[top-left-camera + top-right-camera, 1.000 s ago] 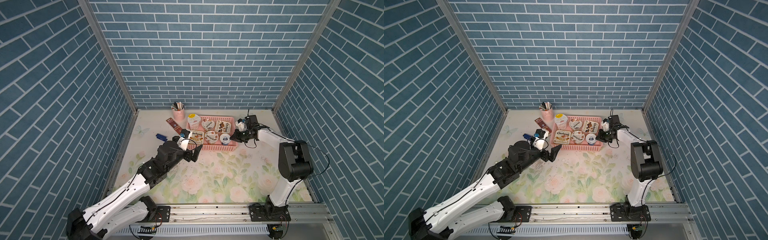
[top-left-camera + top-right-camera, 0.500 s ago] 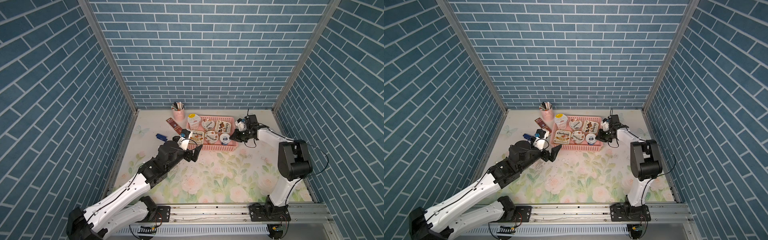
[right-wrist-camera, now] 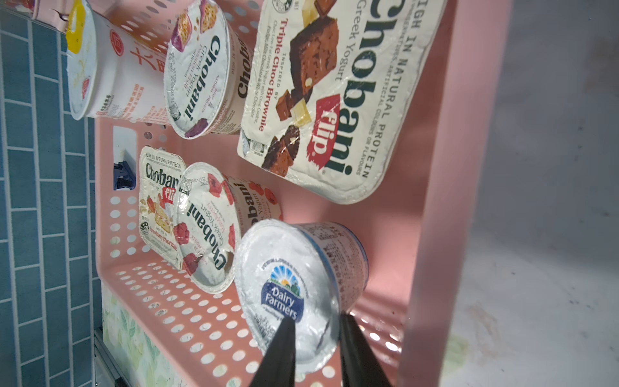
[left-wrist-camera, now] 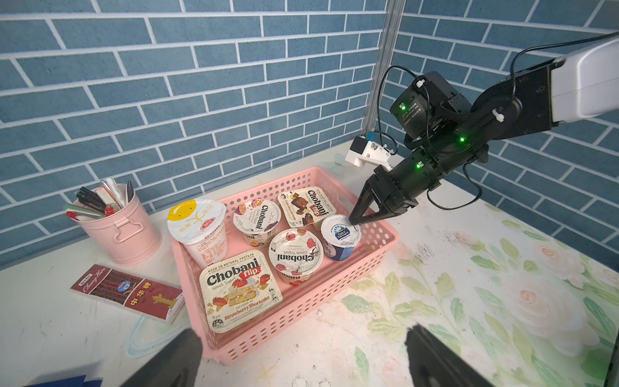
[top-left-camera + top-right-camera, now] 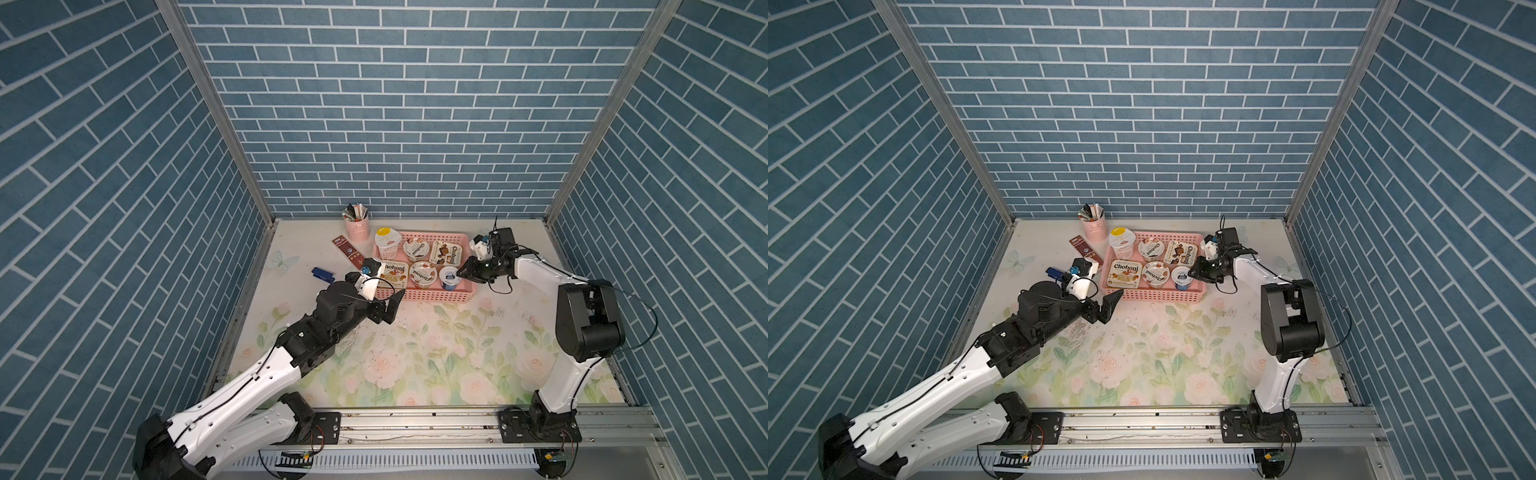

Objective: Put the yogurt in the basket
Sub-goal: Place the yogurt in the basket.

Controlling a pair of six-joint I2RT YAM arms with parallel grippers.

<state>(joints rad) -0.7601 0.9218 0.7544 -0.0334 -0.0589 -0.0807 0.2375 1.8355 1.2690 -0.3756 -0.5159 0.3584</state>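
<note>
The pink basket [image 5: 419, 296] [image 4: 301, 301] holds several yogurt cups: a tall yellow-topped one [image 4: 196, 222], two round Chobani [image 4: 257, 217] [image 4: 295, 256], and two squarish Chobani Flip [image 4: 239, 289] [image 4: 306, 206]. A small blue-white yogurt [image 5: 449, 276] [image 3: 288, 284] stands in the basket's front right corner. My right gripper [image 5: 460, 272] [image 4: 355, 222] [image 3: 316, 318] is at this cup's rim. Its jaws stand a little apart, one finger over the lid and one outside the wall. My left gripper [image 5: 392, 307] [image 5: 1106, 307] [image 4: 301, 362] hangs wide open and empty in front of the basket's front left corner.
A pink pen holder [image 5: 357, 226] and a flat brown bar [image 4: 129, 291] lie left of the basket. A small blue object [image 5: 322, 273] sits further left. Brick walls close in the back and both sides.
My right gripper's jaws have parted at the small cup's rim; before they were closed there. The left arm has not moved.
</note>
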